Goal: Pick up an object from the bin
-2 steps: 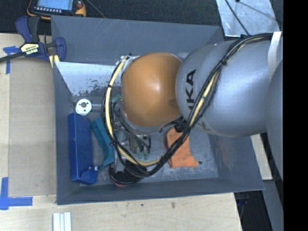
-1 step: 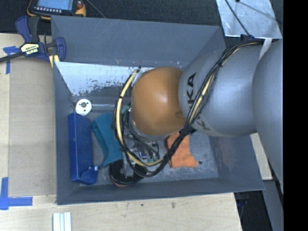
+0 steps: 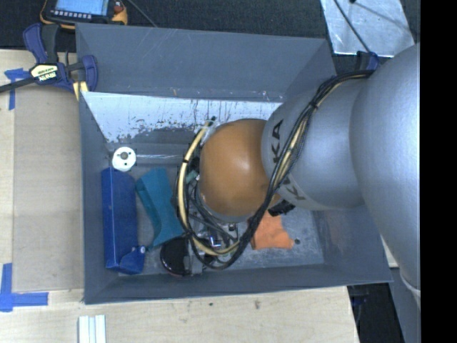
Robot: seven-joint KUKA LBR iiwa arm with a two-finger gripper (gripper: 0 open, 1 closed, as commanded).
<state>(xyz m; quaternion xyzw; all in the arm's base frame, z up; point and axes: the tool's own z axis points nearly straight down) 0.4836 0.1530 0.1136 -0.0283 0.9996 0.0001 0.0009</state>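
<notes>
My gripper is low in the bin's front middle, mostly covered by the arm's dome; just its dark body shows beneath. Right beside it to the left lies a black round object at the front wall. A teal object lies left of the gripper, reaching toward the black one. An orange piece lies just to the gripper's right on the bin floor.
A long blue object lies along the left wall. A small white round cap sits at its far end. The arm and its cables cover the bin's middle and right.
</notes>
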